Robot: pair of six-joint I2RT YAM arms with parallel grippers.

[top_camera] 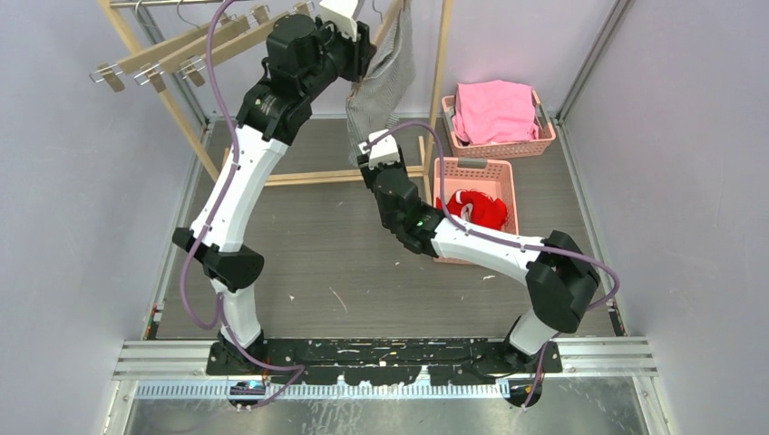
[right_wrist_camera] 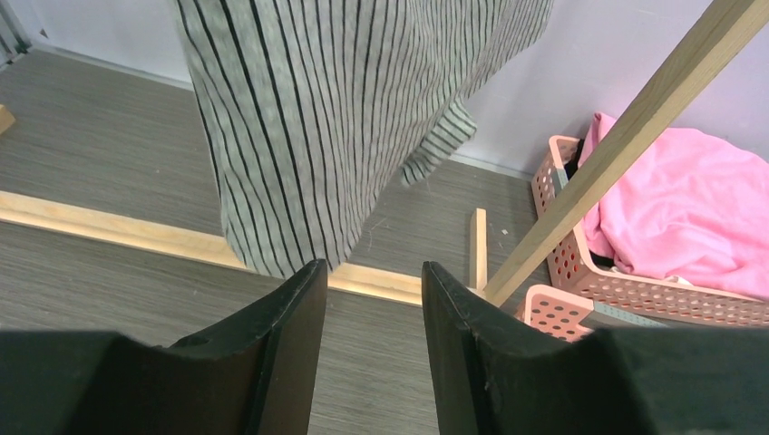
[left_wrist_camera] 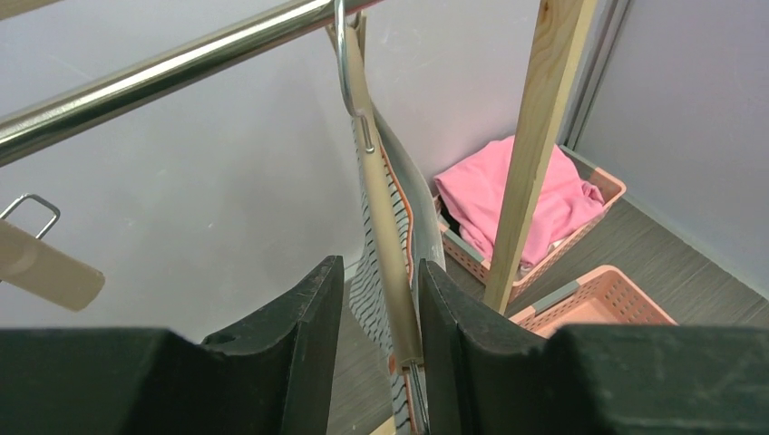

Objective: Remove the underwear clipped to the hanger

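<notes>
The grey-and-white striped underwear (top_camera: 381, 86) hangs clipped to a wooden hanger (left_wrist_camera: 385, 227) on the metal rail (left_wrist_camera: 163, 68). My left gripper (top_camera: 363, 54) is up at the hanger. In the left wrist view (left_wrist_camera: 381, 267) its jaws are open astride the hanger's arm, which lies against the right finger. My right gripper (top_camera: 370, 145) is open and empty, just below and in front of the striped cloth's lower edge (right_wrist_camera: 308, 136). The red underwear (top_camera: 476, 208) lies in the near pink basket (top_camera: 476, 165). The cream underwear is out of view.
Pink cloth (top_camera: 494, 109) fills the far basket (top_camera: 499, 149). Empty wooden hangers (top_camera: 163, 59) hang at the rail's left end. The rack's slanted wooden post (left_wrist_camera: 535, 154) stands right of the hanger, and its base bar (top_camera: 308, 177) crosses the floor.
</notes>
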